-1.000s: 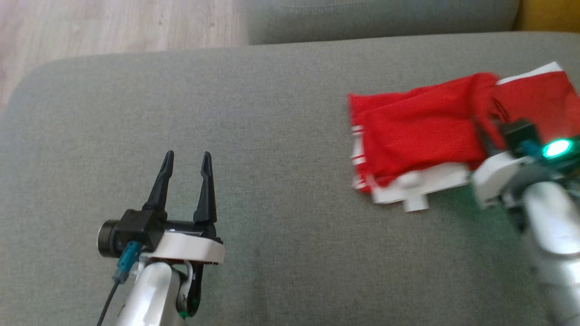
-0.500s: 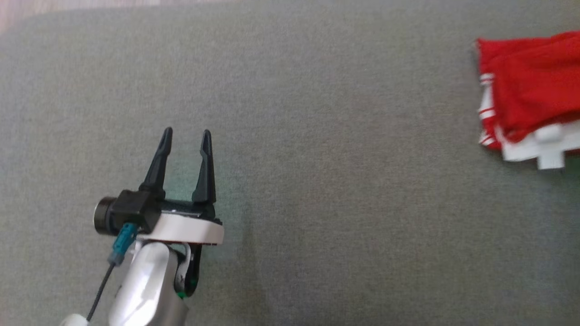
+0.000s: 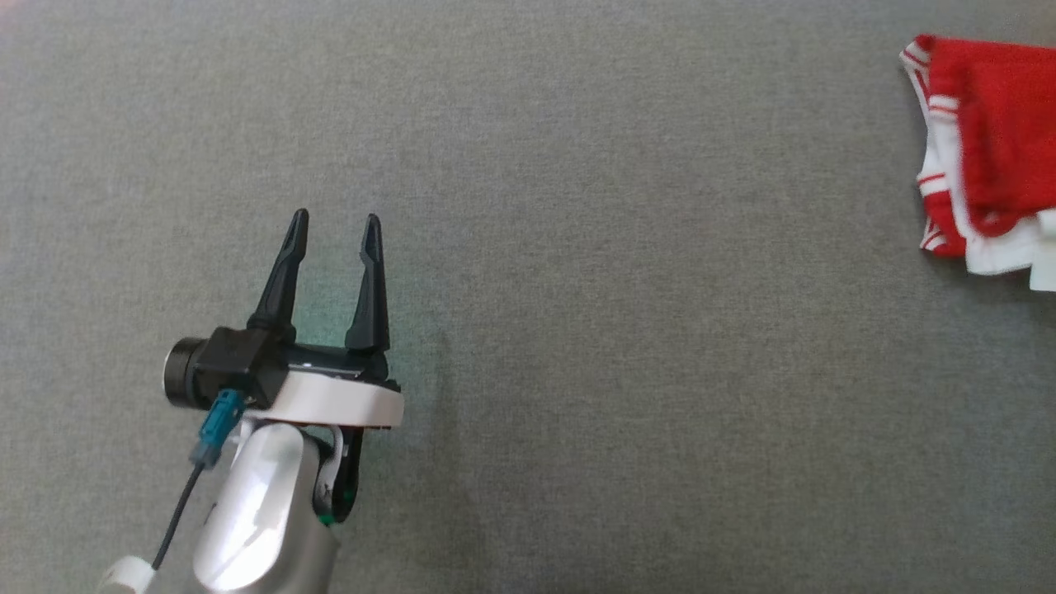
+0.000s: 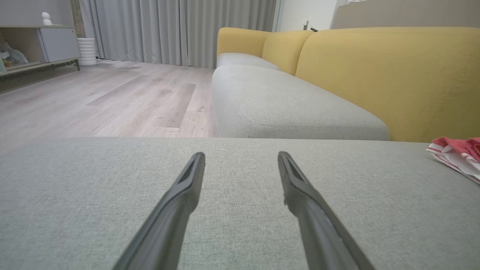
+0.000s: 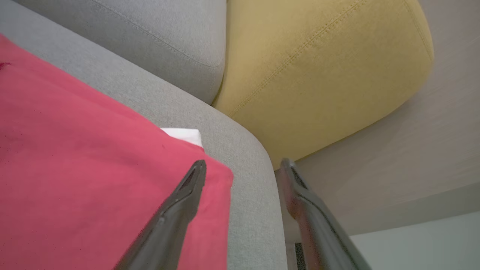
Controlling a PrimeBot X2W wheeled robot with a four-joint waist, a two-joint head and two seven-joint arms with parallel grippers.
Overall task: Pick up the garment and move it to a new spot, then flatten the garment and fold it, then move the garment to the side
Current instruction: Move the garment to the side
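We counted one red-and-white garment (image 3: 994,148) on the grey sofa cushion (image 3: 577,247); our left end effector (image 3: 336,216) and right end effector (image 5: 243,162), two in all, stood with fingers apart.

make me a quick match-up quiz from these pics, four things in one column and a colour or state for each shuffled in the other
Things:
1. garment
2. left gripper
3. right gripper
4. backrest

Descriptions:
A. yellow
B. open, above bare grey cushion
C. red with white trim
D. open, one finger over the garment's corner near the cushion's edge

Pairs: 1-C, 2-B, 3-D, 4-A
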